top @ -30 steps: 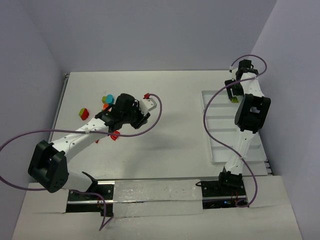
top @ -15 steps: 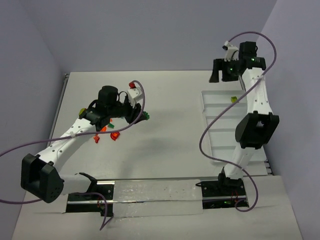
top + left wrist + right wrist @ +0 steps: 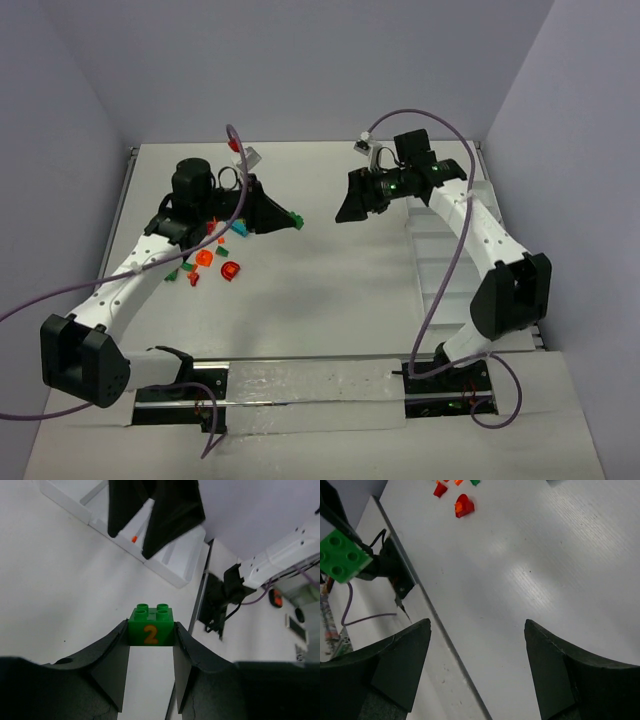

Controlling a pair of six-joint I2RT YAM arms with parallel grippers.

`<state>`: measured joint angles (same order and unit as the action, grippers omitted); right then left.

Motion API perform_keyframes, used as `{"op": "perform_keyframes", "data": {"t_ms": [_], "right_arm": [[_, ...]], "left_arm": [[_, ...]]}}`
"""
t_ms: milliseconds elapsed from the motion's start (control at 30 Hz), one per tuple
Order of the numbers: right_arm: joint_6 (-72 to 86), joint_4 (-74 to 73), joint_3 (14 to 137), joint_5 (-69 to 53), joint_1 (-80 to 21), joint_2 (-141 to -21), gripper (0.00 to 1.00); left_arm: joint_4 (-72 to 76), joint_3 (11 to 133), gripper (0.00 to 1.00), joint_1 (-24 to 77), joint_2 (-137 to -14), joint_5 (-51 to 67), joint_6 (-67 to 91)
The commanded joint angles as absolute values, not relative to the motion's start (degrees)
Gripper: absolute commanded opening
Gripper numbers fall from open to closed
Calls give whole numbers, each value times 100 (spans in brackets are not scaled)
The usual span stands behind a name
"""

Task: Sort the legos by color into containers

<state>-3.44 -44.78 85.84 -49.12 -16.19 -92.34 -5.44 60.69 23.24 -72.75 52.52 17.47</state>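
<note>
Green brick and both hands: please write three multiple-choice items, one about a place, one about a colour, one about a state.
1. Where is the green brick? A in the tray; B on the table; C in the left hand.
2. Which colour is its number 2? A white; B orange; C blue.
3. The right hand is: A open, empty; B shut on a brick; C shut on a cable.
Key: C, the fingers pinch it; B, the wrist view shows orange; A, its fingers stand apart with nothing between.

Orange "2" printed on side of green lego (image 3: 151, 630); no other readable text.
</note>
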Motion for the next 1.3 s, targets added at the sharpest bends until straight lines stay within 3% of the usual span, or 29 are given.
{"op": "perform_keyframes", "data": {"t_ms": [0,133,400,667,833,1267], "right_arm": [[-253,-3004,8009,-4443,-1943,-7944,82],[-469,-2508,7723,-3662,-2400,-7389,81],[-759,-2490,8244,-3185,-2938,-7620,79],[-849,-2452,8719,-2501,-3693,-8131,79],[-810,-2464,8914,-2504,-3855,-8355,79],[-979,-2689,8948,-3088,-3985,-8531,81]], "left_arm": [[529,5947,0,1931,-7202,5430,3997],[568,5997,0,1679,-7447,5353,5224],[1186,5670,0,1562,-7743,5511,7349],[3666,4671,0,1491,-7831,5922,9326],[4473,4226,0,1485,-7694,5806,9911],[4416,4069,0,1468,-7541,5652,10014]]}}
